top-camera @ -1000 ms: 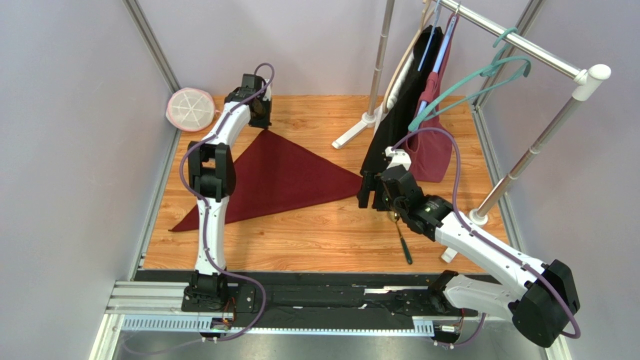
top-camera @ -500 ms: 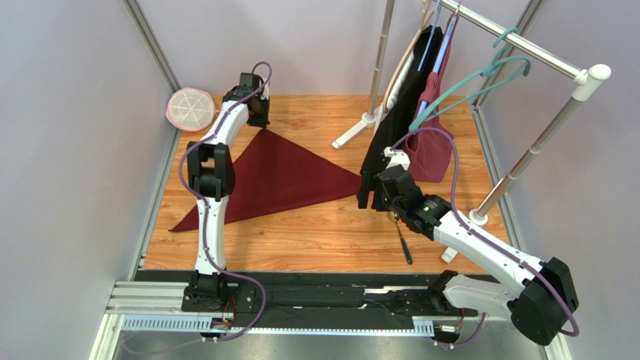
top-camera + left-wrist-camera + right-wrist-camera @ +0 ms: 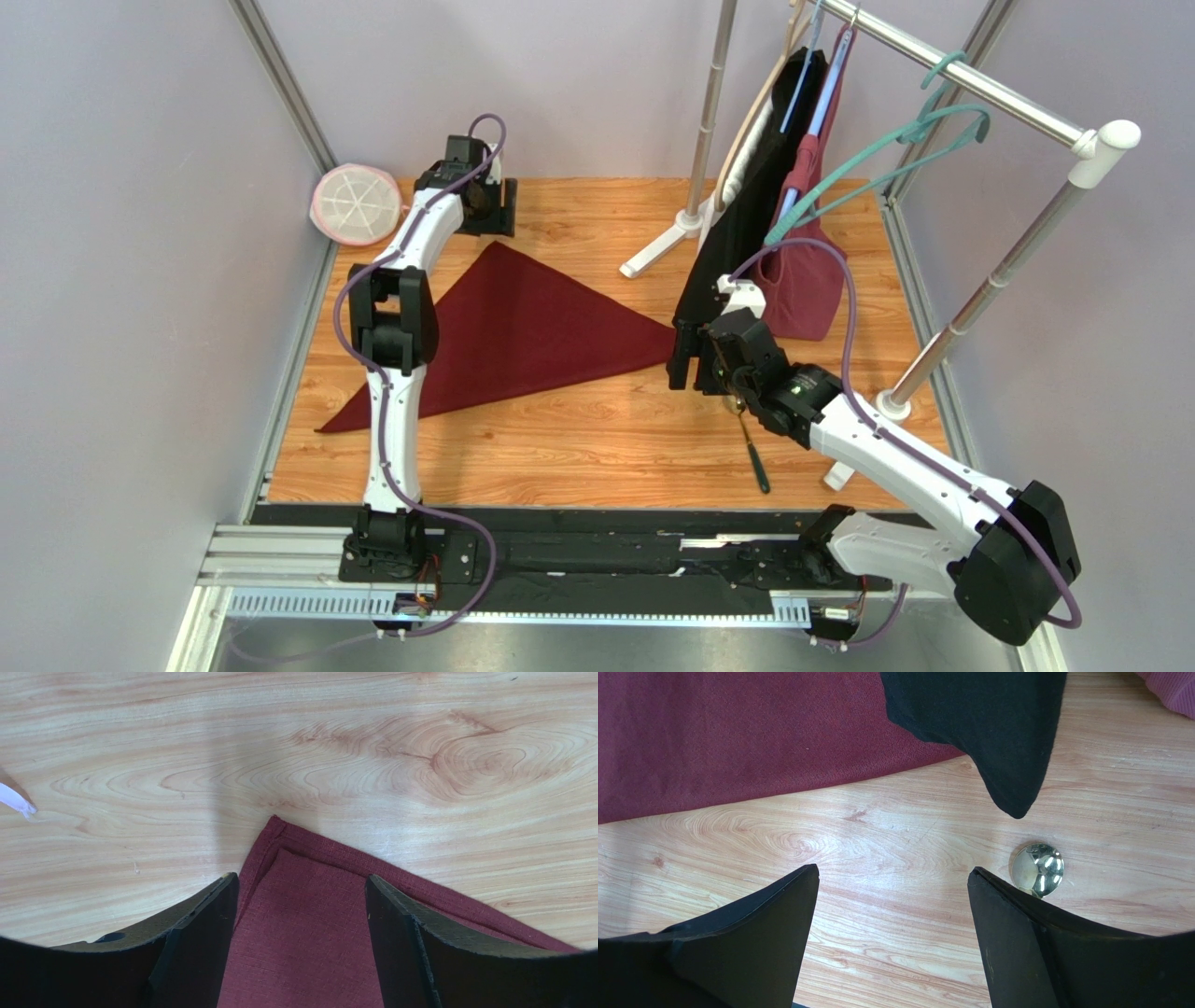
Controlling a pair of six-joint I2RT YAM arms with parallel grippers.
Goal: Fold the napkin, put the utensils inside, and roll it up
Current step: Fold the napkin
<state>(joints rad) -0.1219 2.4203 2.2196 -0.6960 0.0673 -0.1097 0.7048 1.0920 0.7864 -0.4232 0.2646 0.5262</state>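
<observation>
Since the frame a second back, the left gripper (image 3: 488, 210) had edged off toward 11 o'clock, away from the napkin's far corner. The right arm had barely stirred.

- Left gripper (image 3: 302, 889): jaws wide, nothing held. The napkin's corner showed between the fingers, out at their tips.
- Right gripper (image 3: 723, 367): jaws wide, nothing held, hanging over bare table (image 3: 589, 434) just under the hem of a black garment (image 3: 730, 238).
- Utensil (image 3: 753, 451): lay flat on the wood, apart from the cloth. Seen from overhead, its long axis ran roughly 12 to 6, bowl at the 12 end, dark handle trailing toward the arm bases. In the right wrist view the shiny bowl (image 3: 1036, 868) sat just off the right-hand fingertip, outside the gap.
- My judgement: the right arm was much the nearer for the pick, and the left stood well apart at the far side. The jaws would need to shift sideways and square across the handle.
- Napkin (image 3: 519, 329): dark red, already folded to a triangle. Its apex pointed to 12, its long edge ran from 8 to 3, and its right tip lay near the utensil at about 10 o'clock of it.
- Cloth lay flat and smooth. In the left wrist view the napkin (image 3: 309, 938) showed two layers, the upper corner set slightly back from the hemmed lower one.
</observation>
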